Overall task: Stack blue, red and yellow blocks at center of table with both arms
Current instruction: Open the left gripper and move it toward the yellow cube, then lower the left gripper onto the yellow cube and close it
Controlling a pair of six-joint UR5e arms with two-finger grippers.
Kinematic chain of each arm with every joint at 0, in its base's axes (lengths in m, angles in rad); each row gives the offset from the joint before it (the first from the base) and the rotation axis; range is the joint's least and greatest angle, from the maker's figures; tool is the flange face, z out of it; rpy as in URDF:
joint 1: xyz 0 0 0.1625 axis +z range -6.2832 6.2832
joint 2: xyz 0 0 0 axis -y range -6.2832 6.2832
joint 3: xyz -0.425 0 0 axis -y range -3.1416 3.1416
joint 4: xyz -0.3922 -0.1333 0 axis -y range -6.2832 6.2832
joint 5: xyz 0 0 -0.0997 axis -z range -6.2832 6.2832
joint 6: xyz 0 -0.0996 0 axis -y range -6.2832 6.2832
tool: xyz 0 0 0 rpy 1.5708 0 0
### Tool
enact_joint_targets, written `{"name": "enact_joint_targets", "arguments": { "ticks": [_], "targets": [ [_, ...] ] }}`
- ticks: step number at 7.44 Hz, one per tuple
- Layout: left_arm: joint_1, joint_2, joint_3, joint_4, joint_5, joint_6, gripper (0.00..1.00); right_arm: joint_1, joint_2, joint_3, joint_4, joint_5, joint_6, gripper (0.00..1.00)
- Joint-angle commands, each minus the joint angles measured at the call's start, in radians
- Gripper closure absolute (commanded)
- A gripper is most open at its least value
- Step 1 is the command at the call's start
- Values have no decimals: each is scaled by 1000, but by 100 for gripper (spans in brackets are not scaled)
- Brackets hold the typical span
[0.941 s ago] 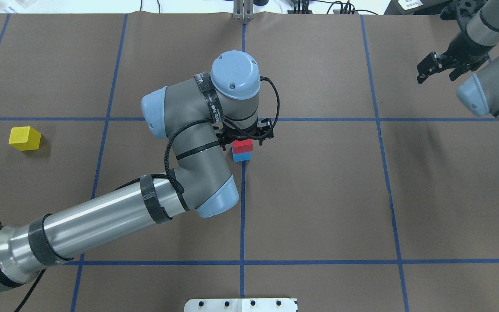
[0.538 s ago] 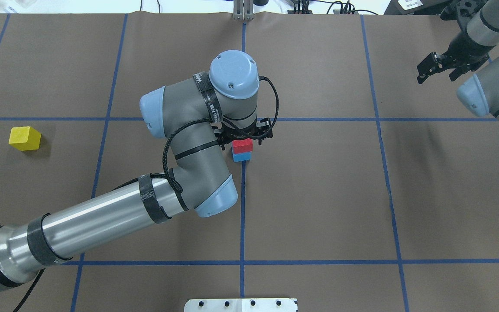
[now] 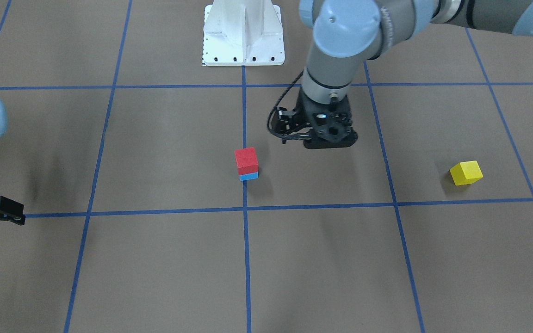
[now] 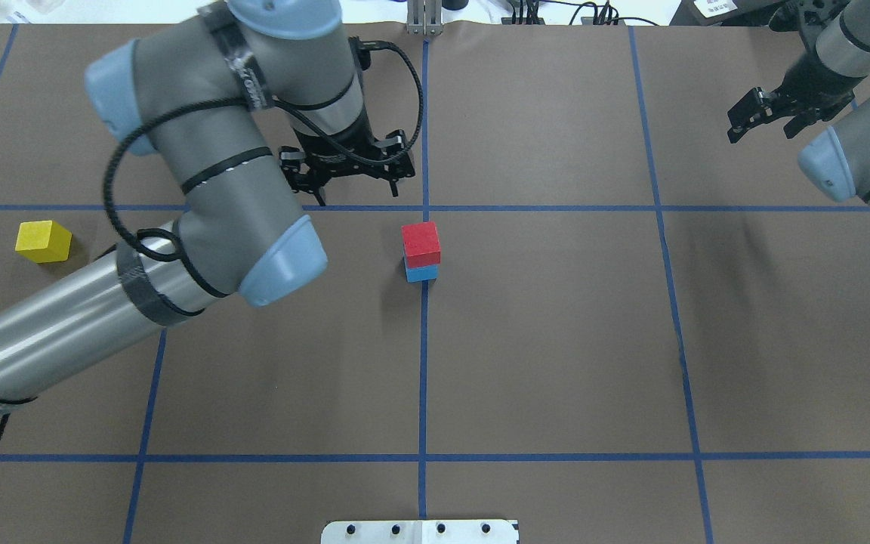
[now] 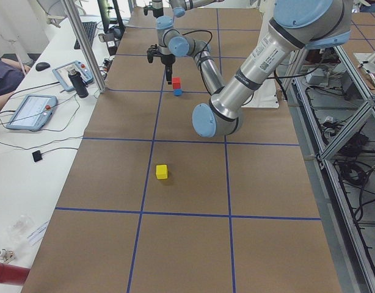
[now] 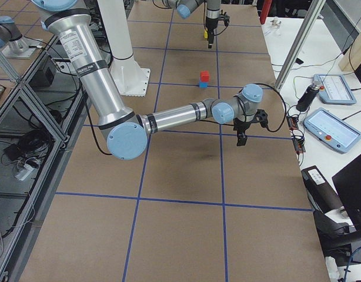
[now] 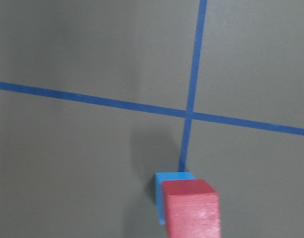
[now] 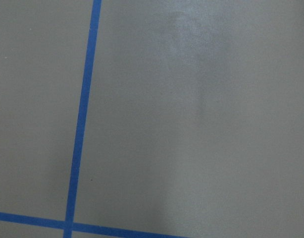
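Note:
A red block (image 4: 421, 242) sits on a blue block (image 4: 421, 273) at the table's center, on a blue tape line. The stack also shows in the front view (image 3: 246, 159) and low in the left wrist view (image 7: 191, 210). A yellow block (image 4: 43, 241) lies alone far to the left (image 3: 466, 172). My left gripper (image 4: 352, 185) is open and empty, raised above the table to the left of and beyond the stack. My right gripper (image 4: 763, 125) is open and empty, high at the far right.
The white robot base plate (image 4: 420, 531) is at the near edge. Blue tape lines (image 4: 556, 208) divide the brown table cover into squares. Cables and a metal bracket (image 4: 424, 19) lie along the far edge.
My left gripper has let go of the red block, risen and moved left and away from the stack. The red block stays on the blue one. The right arm has not moved.

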Motion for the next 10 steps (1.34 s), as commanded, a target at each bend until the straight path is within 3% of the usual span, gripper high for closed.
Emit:
{"name": "enact_joint_targets", "arguments": {
  "ticks": [1,2,4,7,10],
  "targets": [
    [-139,212,-74,5,-3,253,0,0,-2,1,0,-1,1,1],
    [-195,312,-69,-53,-4,336,0,0,-2,1,2,-3,3,1],
    [-222,493,-1,-317,-8,356,0,-1,-3,10,2,-4,12,1],
    [-237,537,202,-591,-8,344,0,-1,-5,19,2,-7,15,1],
    [-237,547,235,-607,-8,344,0,-1,-3,21,2,-7,15,1]
  ]
}}
